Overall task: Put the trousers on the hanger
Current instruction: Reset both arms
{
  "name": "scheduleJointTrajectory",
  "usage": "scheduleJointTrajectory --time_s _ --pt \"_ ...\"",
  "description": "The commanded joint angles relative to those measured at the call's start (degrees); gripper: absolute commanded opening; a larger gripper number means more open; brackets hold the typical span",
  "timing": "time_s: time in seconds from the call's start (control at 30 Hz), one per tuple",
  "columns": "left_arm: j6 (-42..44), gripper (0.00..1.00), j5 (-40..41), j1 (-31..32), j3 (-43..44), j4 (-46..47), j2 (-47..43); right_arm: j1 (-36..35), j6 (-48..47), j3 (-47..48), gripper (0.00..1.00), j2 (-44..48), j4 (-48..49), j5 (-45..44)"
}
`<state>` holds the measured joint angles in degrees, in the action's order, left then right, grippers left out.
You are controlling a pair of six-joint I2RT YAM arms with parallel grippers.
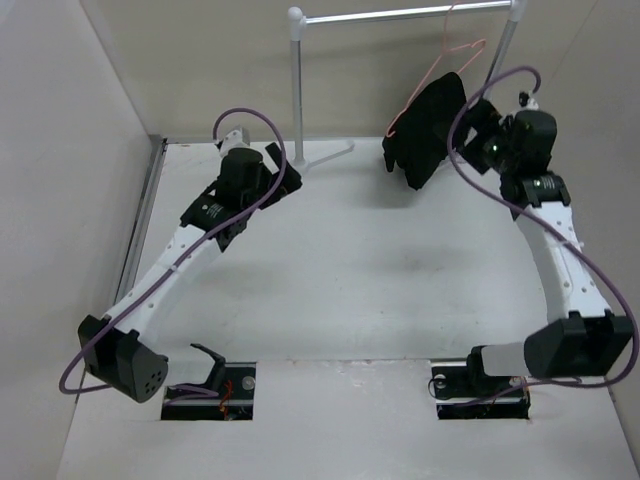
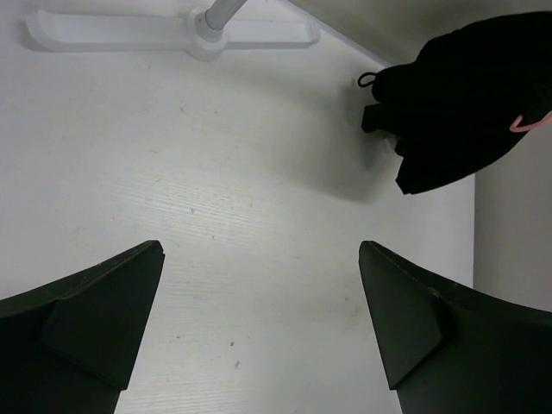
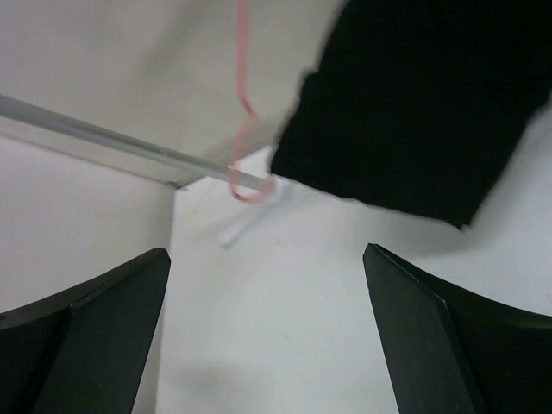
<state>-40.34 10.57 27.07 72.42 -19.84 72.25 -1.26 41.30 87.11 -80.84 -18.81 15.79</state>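
Note:
The black trousers (image 1: 427,128) hang folded over the pink wire hanger (image 1: 447,55), which hangs tilted from the grey rail; their lower end hangs clear above the table. They also show in the left wrist view (image 2: 466,95), with a bit of the hanger (image 2: 528,123), and in the right wrist view (image 3: 414,103) beside the hanger's wire (image 3: 241,112). My right gripper (image 1: 472,125) is open and empty just right of the trousers, its jaws wide (image 3: 266,259). My left gripper (image 1: 287,168) is open and empty over the table to their left, its jaws wide apart (image 2: 261,259).
The grey rail rack (image 1: 400,14) with white joints stands at the back; its post (image 1: 297,90) and white foot (image 2: 207,34) are close to my left gripper. Walls close in on the left and behind. The rail also shows in the right wrist view (image 3: 129,142).

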Motion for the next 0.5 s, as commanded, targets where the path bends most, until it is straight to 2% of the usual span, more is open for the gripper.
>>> scheduleJointTrajectory --time_s 0.0,0.2,0.3,0.47 --pt "0.3 1.0 -0.3 1.9 -0.8 1.9 1.8 -1.6 -2.1 -13.1 1.0 7.5 2.8 -8.2" --pt "0.2 1.0 -2.0 6.0 -5.7 2.0 6.7 -4.8 0.4 -36.9 1.0 20.8 -0.8 -17.6" --pt "-0.1 1.0 -3.4 7.8 -7.5 0.9 9.7 -7.2 1.1 -43.5 1.0 23.8 -4.7 -19.0" --pt "-1.1 1.0 -3.7 10.2 -7.8 -2.0 14.8 -9.2 5.1 -49.0 1.0 27.0 -7.7 -18.3"
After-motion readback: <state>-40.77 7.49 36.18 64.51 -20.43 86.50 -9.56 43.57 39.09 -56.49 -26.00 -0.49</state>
